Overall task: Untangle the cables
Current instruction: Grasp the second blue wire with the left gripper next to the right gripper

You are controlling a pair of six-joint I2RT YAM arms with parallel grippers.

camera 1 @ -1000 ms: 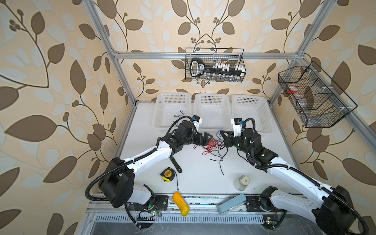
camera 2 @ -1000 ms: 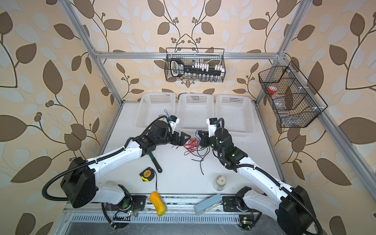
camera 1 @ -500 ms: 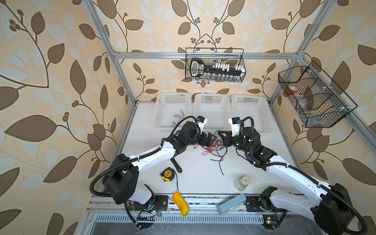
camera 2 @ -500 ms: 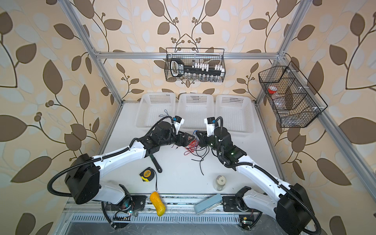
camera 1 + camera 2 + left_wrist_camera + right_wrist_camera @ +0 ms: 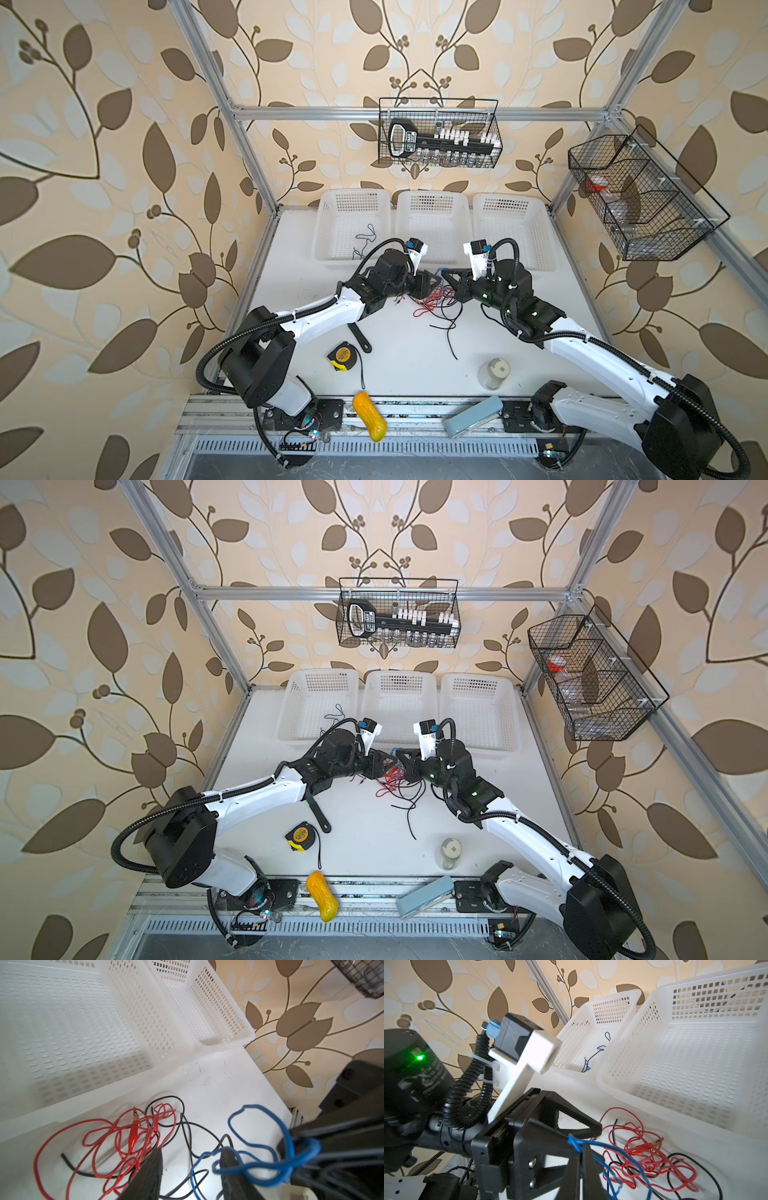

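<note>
One blue cable (image 5: 257, 1108) is pinched in the closed jaws of the right gripper (image 5: 580, 1159) and looped across one parted jaw of the left gripper (image 5: 191, 1152), above a tangled red cable (image 5: 62, 1128) and black cable (image 5: 187, 1124).

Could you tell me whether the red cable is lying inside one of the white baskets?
No: the left wrist view shows the red cable lying on the table, outside the nearest white basket.

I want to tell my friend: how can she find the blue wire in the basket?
Look at the three white baskets along the back of the table. In the leftmost basket in both top views lies a thin blue cable. It alone sits in a basket; the other cables are tangled on the table.
</note>
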